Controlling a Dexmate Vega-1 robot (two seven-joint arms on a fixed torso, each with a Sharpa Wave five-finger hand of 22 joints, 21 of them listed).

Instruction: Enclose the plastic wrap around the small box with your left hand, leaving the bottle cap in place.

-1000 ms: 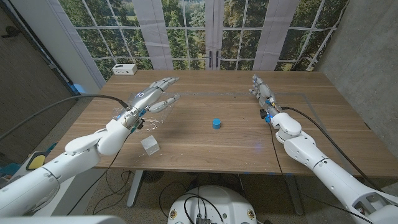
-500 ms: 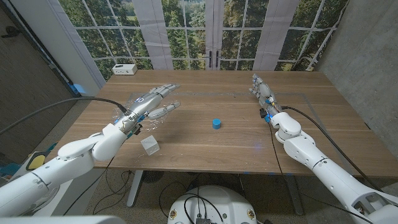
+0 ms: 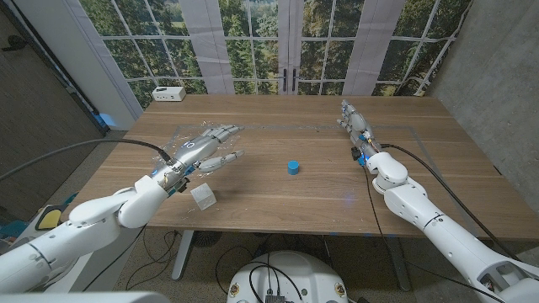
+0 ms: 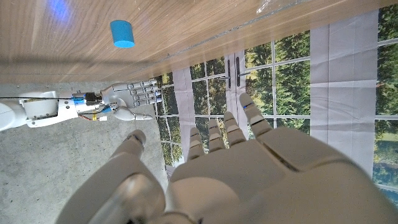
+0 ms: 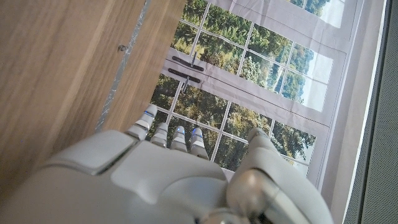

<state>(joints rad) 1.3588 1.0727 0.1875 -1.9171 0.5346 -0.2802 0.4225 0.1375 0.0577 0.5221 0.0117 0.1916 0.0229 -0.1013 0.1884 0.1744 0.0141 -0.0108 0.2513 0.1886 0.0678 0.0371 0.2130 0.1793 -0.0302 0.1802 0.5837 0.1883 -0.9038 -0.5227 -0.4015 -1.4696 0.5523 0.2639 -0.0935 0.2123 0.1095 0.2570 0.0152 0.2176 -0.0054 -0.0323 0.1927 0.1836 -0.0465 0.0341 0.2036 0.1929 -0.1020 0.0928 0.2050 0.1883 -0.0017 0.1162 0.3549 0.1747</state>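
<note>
While the small box (image 3: 202, 196) sits near the worktop's (image 3: 278, 202) front edge, the left hand (image 3: 205, 148) hovers beyond it, fingers spread over the plastic wrap (image 3: 181, 143). The bottle cap (image 3: 293, 167) stands mid-worktop; the right hand (image 3: 357, 126) is farther back, fingers straight and together.

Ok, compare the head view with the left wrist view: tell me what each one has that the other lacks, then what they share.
Head view alone: the small box near the table's front edge, the plastic wrap under the left hand, and a white device at the far left corner.

Left wrist view alone: the palm of the left hand seen close up, fingers apart and holding nothing.

Both: the blue bottle cap, the right hand, the wooden table and the windows.
</note>
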